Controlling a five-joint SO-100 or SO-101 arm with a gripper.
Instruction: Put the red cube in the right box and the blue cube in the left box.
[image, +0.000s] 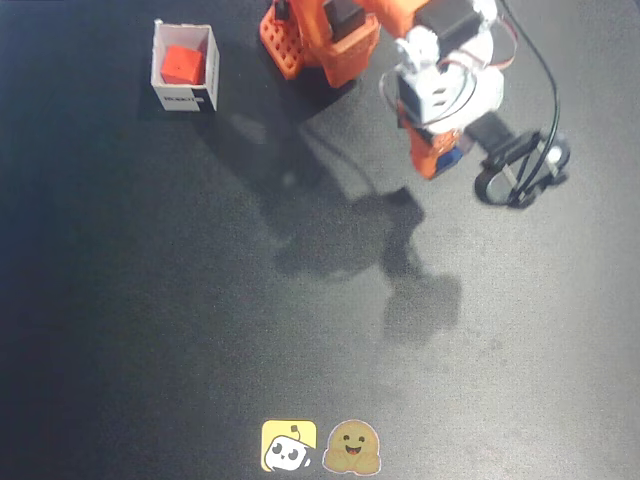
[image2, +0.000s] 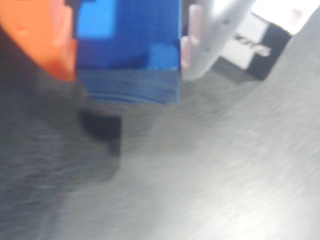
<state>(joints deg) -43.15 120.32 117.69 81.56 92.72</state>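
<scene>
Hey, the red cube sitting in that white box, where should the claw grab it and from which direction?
From straight above. The red cube sits inside the white box, whose walls block its sides, so only its top is reachable. Probably pinch two opposite side faces near the top edge. The claw is currently shut on the blue cube.

Red cube (image: 182, 64) in box (image: 160, 62), upper left of table (image: 150, 300) in fixed view; blue cube (image2: 130, 45) in tool (image2: 127, 50), upper right.
</scene>
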